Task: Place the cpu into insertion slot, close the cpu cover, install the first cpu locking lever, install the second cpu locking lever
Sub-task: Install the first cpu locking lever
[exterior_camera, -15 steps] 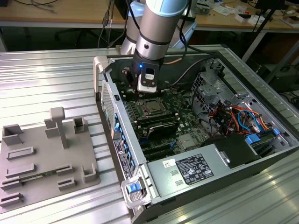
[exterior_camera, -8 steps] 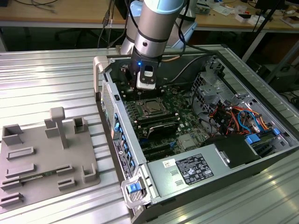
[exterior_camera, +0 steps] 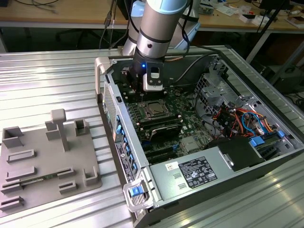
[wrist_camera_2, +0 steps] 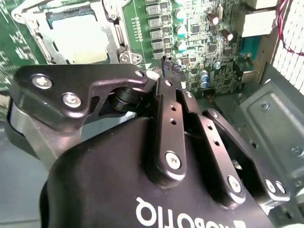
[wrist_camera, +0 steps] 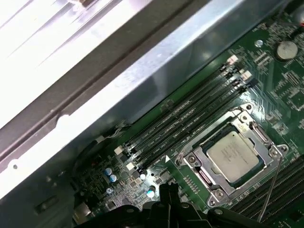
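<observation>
1. The cpu sits in its socket with the cover folded down around it, so seating looks done. It lies ahead of the jaw tips, off to one side.
2. A thin lever beyond the socket looks unlatched.
3. The gripper looks closed on nothing, probably ready to push.
4. The arm points down into the case, with the jaw tips low over the board.
</observation>
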Robot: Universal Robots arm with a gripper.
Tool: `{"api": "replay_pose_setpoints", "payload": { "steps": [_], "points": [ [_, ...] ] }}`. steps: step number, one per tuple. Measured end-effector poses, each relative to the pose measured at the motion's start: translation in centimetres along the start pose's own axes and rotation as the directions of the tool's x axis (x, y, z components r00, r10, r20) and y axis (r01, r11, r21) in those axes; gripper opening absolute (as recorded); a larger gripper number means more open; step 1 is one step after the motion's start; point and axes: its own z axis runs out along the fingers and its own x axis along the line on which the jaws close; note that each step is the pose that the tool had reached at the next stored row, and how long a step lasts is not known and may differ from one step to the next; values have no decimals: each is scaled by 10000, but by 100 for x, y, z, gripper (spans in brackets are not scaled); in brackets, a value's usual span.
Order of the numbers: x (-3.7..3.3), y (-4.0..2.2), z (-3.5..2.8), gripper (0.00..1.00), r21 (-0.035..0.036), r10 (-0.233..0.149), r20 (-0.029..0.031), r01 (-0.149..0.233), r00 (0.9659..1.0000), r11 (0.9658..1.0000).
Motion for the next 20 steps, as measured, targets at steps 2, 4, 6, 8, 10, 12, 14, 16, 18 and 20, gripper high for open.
{"api": "replay_pose_setpoints", "payload": {
  "steps": [2,4,6,8,10,12,14,16,18,20],
  "points": [
    [0,0,2,11,25,-380,-11,380,9993,9993],
    [7,10,4,11,35,-527,-16,527,9986,9986],
    [12,17,5,11,38,-572,-17,572,9984,9984],
    [15,21,6,11,69,-1079,-34,1080,9942,9941],
    [14,24,6,11,92,-1464,-48,1464,9892,9892],
    [15,25,6,11,74,-1599,-9,1599,9871,9871],
    [15,26,6,11,38,-1914,-1,1914,9815,9815],
    [17,27,6,11,15,-2065,-11,2065,9785,9785],
    [19,32,6,11,-25,-2154,-26,2154,9765,9765],
    [22,32,-5,11,-32,-2181,-12,2181,9759,9759]
  ]
}}
